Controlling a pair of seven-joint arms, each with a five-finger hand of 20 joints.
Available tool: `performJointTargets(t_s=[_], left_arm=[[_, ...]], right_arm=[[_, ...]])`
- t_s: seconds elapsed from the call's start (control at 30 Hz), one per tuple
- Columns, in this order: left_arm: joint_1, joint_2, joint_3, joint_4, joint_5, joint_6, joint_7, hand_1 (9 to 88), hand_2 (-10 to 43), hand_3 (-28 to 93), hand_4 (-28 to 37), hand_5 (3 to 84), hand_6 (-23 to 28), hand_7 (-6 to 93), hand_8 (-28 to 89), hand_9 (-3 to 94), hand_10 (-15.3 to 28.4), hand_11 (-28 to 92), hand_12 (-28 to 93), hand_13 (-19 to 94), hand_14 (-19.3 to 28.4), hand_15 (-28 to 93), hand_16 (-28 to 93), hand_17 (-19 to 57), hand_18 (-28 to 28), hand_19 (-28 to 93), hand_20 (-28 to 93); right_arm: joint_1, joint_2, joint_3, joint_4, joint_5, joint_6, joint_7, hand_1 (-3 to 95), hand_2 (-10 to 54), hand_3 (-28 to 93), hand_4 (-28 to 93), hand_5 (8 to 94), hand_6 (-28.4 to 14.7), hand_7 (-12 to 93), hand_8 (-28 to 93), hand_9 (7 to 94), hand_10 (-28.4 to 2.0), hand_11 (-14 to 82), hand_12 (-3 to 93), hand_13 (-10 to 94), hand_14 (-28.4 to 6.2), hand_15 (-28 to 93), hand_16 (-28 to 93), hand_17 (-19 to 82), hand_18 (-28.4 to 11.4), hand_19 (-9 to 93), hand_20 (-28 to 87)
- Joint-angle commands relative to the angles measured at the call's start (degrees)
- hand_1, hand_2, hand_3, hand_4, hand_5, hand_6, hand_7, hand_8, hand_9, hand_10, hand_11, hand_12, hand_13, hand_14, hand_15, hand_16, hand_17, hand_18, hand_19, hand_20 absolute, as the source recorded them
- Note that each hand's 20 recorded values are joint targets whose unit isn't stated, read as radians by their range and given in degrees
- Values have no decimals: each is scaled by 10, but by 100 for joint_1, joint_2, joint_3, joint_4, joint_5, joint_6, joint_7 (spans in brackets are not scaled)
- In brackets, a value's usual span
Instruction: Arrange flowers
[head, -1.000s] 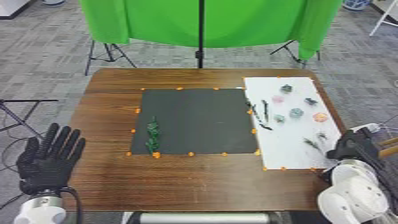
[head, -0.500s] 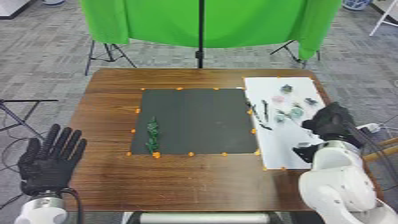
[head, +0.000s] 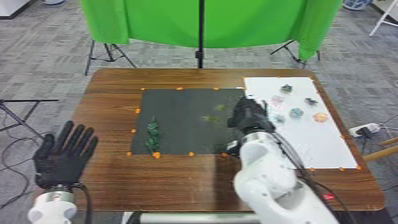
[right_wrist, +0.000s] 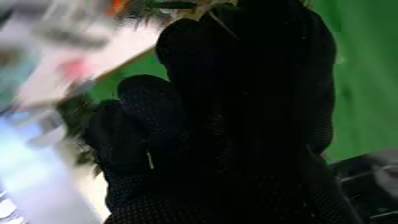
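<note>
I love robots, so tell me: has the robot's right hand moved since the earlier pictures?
Yes, the right hand went left: it was over the white sheet before, now it's at the right edge of the dark mat.

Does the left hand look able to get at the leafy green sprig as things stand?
Probably yes: the left hand is open by the table, the leafy green sprig lies toward the left of the dark mat, nothing seen stands between them, and the right hand is at the mat's right side.
</note>
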Motion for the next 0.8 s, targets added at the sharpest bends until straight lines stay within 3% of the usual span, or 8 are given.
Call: performJointTargets(t_s=[0.03, 0.1, 0.2, 0.33, 0.4, 0.5, 0.57, 0.8], left_arm=[[-540, 214, 245, 237, 47, 74, -215, 254, 176, 769, -283, 412, 85, 89, -96, 372, 152, 191, 91, 277, 156, 310, -70, -66, 131, 345, 115], [-611, 254, 293, 260, 46, 76, -276, 254, 175, 770, -283, 412, 86, 89, -96, 372, 152, 192, 91, 277, 156, 309, -70, -66, 131, 345, 115], [-767, 331, 395, 309, 68, 180, -419, 254, 175, 770, -283, 412, 86, 89, -96, 372, 153, 192, 91, 277, 156, 308, -70, -66, 130, 345, 115], [-748, 358, 405, 310, 64, 222, -475, 254, 175, 771, -283, 414, 86, 92, -97, 373, 154, 194, 91, 278, 156, 311, -69, -66, 131, 346, 116], [-685, 329, 390, 290, 36, 209, -437, 255, 175, 771, -283, 414, 87, 92, -97, 374, 154, 194, 91, 278, 157, 312, -70, -66, 131, 346, 116], [-678, 338, 387, 290, 11, 212, -388, 255, 175, 772, -283, 415, 88, 92, -97, 375, 154, 195, 91, 280, 156, 314, -70, -67, 131, 347, 117], [-634, 327, 360, 277, 59, 227, -382, 255, 175, 771, -283, 416, 89, 91, -97, 375, 153, 195, 91, 280, 156, 316, -71, -67, 131, 347, 117], [-574, 301, 325, 260, 25, 232, -353, 256, 173, 773, -283, 417, 89, 92, -97, 376, 153, 197, 91, 280, 157, 318, -72, -66, 131, 348, 117]], right_arm=[[590, -830, -401, 889, -234, -687, -27, 855, -95, -283, 645, 804, -31, 409, 205, 798, -167, 310, 493, 663, -185, 752, 304, 370, -284, 932, 582], [582, -960, -485, 1062, -326, -788, 17, 853, -95, -283, 654, 784, -28, 442, 194, 785, -170, 329, 488, 659, -187, 760, 296, 369, -284, 932, 595], [461, -1078, -600, 1252, -632, -519, 57, 851, -95, -283, 661, 777, -29, 459, 179, 776, -173, 342, 480, 656, -188, 765, 291, 367, -284, 932, 612], [299, -1141, -649, 1134, -511, -867, 48, 851, -95, -283, 656, 776, -29, 464, 170, 773, -173, 353, 471, 658, -187, 773, 282, 364, -284, 932, 638], [268, -1144, -688, 1095, -468, -916, 28, 849, -95, -283, 639, 773, -31, 467, 173, 770, -176, 364, 464, 657, -187, 776, 282, 365, -284, 932, 644], [283, -1135, -677, 1055, -441, -1080, 65, 825, -95, -283, 553, 765, -44, 435, 169, 746, -193, 428, 372, 649, -188, 774, 283, 364, -284, 932, 648], [278, -1131, -664, 1064, -449, -1229, 80, 821, -95, -283, 524, 765, -50, 401, 171, 738, -202, 440, 324, 642, -189, 769, 282, 360, -284, 932, 643], [217, -1116, -622, 830, -182, -1248, 149, 774, -95, -283, 541, 766, -64, 327, 173, 730, -215, 436, 269, 635, -193, 763, 272, 359, -284, 932, 637]])
